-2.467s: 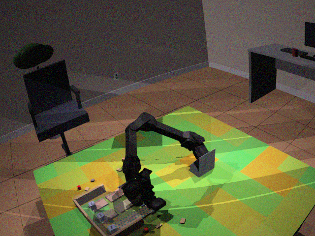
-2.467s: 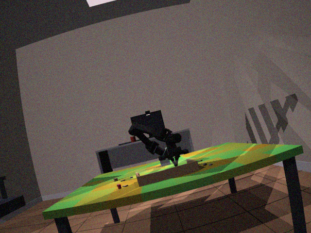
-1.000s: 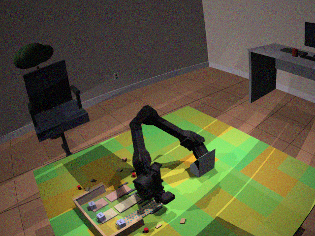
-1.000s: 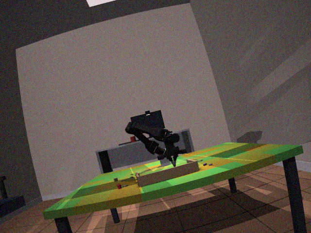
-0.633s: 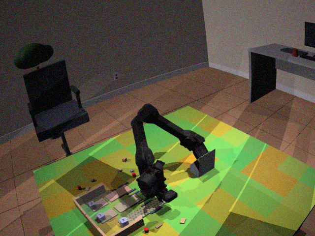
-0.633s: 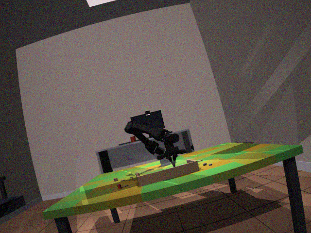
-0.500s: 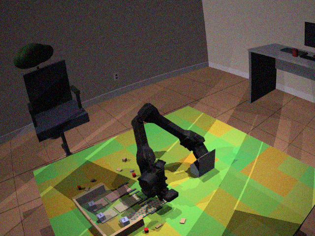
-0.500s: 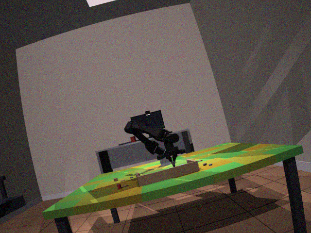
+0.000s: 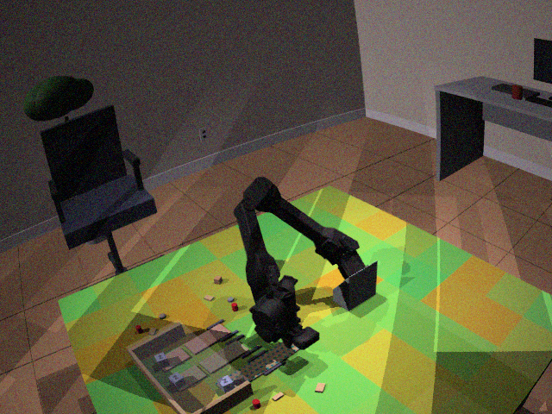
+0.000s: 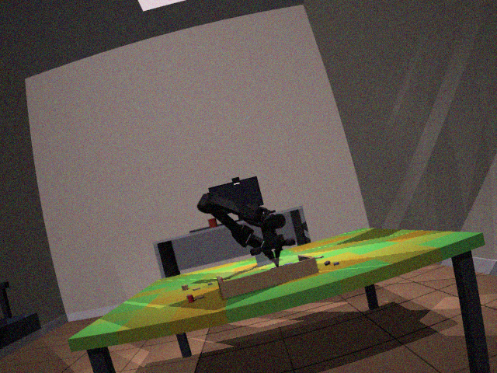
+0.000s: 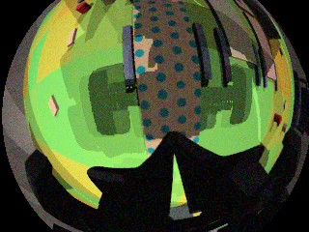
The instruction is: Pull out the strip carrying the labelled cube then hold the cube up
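Observation:
A dotted strip (image 9: pixel 263 361) (image 11: pixel 171 92) runs from the tray toward the arm, with no gap in the part that shows. A labelled cube (image 9: pixel 226 382) stands at its tray end. A middle strip (image 9: pixel 218 361) and a far strip (image 9: pixel 203 341) are each split by a gap. A second cube (image 9: pixel 177 379) and a third cube (image 9: pixel 160 357) stand on their inner pieces. All three cubes bear a dark letter. My gripper (image 10: pixel 276 263) (image 11: pixel 172 135) is shut, with its tips on the near end of the dotted strip, pulling it out.
A low wooden wall (image 9: pixel 153 379) (image 10: pixel 269 278) edges the tray. Dark rails (image 11: pixel 127 58) (image 11: pixel 202 55) flank the dotted strip. Red cylinders (image 9: pixel 255 404) (image 9: pixel 234 306) and small tan blocks (image 9: pixel 320 387) (image 9: pixel 217 279) lie around on the patchwork table top.

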Robot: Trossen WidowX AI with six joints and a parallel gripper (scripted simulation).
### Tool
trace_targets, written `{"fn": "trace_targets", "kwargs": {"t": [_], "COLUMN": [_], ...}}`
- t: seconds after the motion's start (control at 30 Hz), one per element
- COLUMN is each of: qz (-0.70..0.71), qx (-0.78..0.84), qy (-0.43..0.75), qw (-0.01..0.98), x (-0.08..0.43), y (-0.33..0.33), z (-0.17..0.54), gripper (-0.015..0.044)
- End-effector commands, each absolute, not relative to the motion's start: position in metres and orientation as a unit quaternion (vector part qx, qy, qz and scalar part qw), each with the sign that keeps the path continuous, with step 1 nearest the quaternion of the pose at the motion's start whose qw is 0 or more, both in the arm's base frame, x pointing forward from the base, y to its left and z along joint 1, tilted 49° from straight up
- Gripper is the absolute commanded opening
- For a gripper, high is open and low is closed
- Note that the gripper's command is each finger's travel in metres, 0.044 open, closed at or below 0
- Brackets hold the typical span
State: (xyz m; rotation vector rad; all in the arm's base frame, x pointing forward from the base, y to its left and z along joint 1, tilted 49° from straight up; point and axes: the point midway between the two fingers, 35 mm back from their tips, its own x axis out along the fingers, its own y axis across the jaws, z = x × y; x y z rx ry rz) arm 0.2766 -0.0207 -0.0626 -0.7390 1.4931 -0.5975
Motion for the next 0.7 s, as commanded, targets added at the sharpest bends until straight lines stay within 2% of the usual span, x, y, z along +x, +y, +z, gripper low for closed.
{"fn": "trace_targets", "kwargs": {"t": [0.0, 0.67], "qz": [-0.262, -0.262], "qx": [-0.322, -0.322], "qy": [0.661, 0.662], "qw": [0.625, 0.624], "x": [0.264, 0.234], "y": [-0.024, -0.026], "z": [-0.065, -0.063], "gripper": [0.0000, 0.0000]}}
